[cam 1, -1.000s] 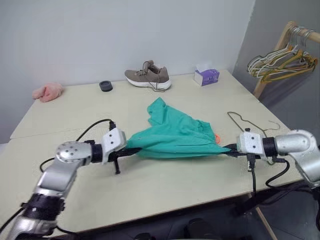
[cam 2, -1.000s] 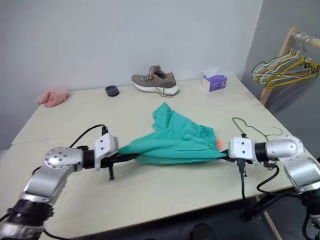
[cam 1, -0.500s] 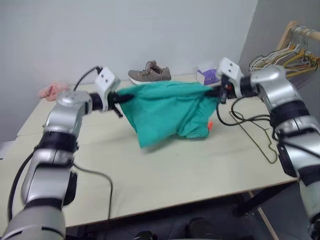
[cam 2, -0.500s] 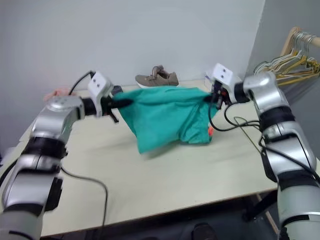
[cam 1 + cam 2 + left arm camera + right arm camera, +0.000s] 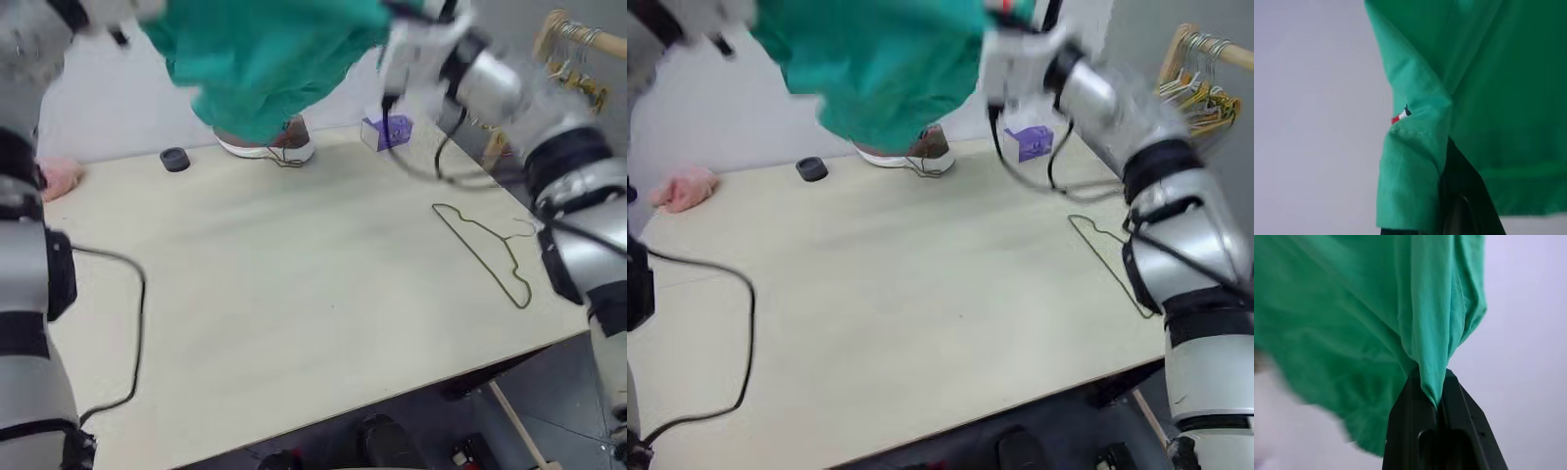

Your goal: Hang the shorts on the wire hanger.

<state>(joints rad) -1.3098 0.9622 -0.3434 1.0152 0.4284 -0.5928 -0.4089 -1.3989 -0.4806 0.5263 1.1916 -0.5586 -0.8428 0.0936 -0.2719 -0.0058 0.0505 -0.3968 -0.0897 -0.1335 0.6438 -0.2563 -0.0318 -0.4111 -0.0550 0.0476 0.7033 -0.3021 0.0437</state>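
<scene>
Teal-green soft fabric shorts (image 5: 265,59) hang in the air, well above the beige table (image 5: 294,294), stretched between both claws. The right gripper (image 5: 1436,399) is clamped on a bunched fold of cloth; the left gripper (image 5: 1449,196) pinches a hemmed edge near a small tag (image 5: 1400,116). Below and beside the right claw, the thin olive-green wire hanger (image 5: 485,253) lies flat on the table.

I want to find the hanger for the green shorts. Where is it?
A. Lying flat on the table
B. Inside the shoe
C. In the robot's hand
A. The wire hanger lies flat on the table near its right edge, while both grippers hold the shorts up in the air.
</scene>
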